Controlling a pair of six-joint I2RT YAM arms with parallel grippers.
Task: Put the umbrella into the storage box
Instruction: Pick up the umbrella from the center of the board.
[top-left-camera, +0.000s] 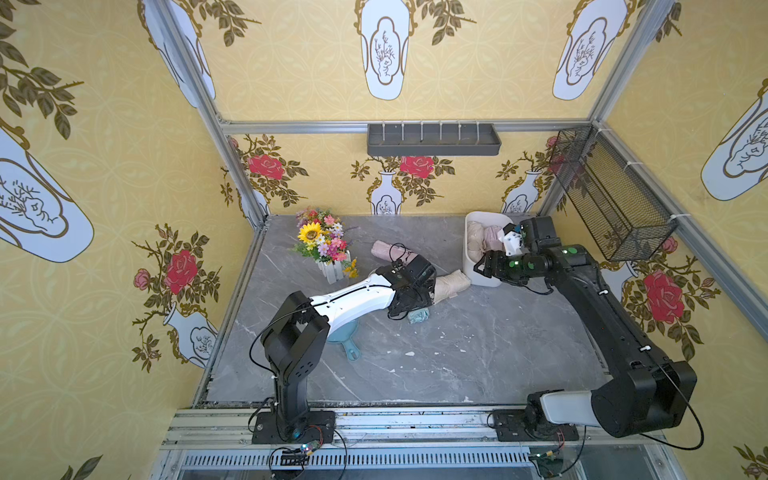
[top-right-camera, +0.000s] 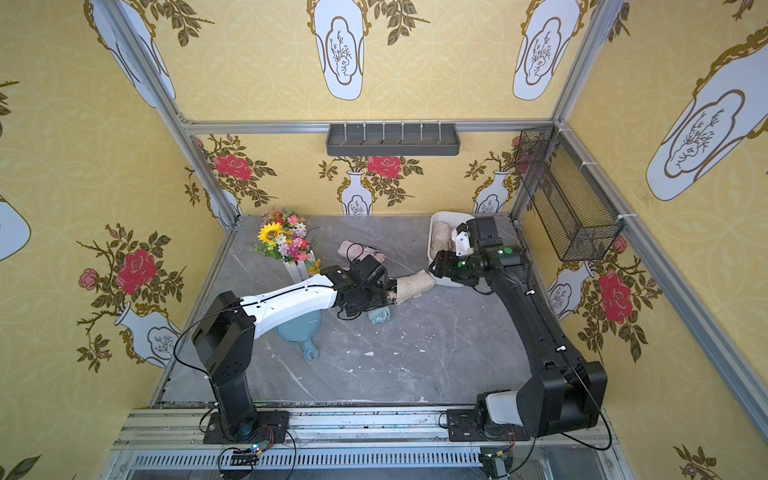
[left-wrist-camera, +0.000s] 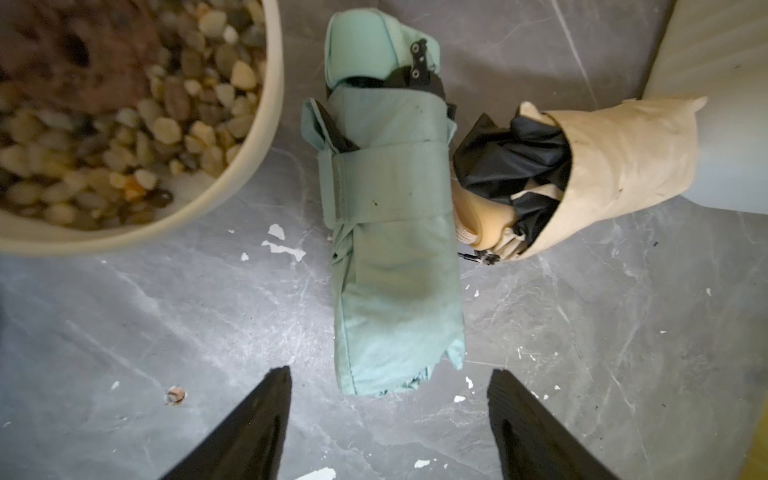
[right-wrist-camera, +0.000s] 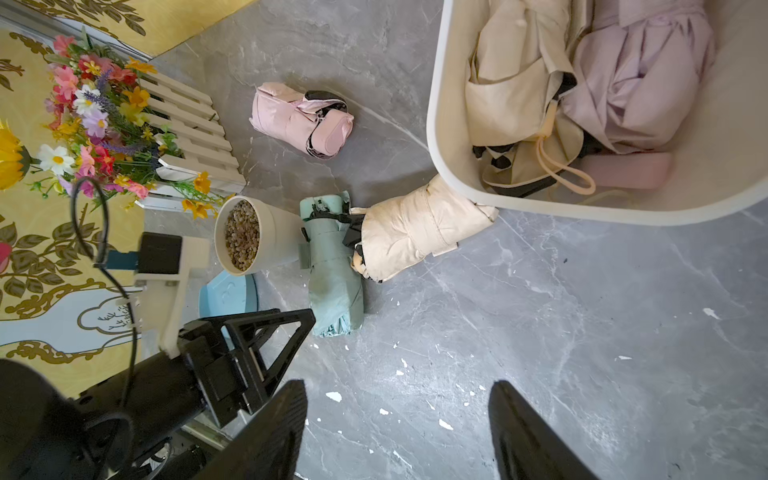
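Beneath the left gripper, a folded mint-green umbrella is lying on the grey desk.
That gripper is hovering with its jaws spread wide and gripping nothing, the umbrella's near end sitting just between the fingertips with a gap on each side. To one side of it a pot of pebbles is standing just beside the umbrella. On the other side a beige umbrella is touching the mint one and resting its far end against the storage box. Further ahead, a pink umbrella is lying well apart. The right gripper is hanging wide open and empty over bare desk. The storage box is sitting ahead of it and off to one side, holding a second beige umbrella and a lilac umbrella.
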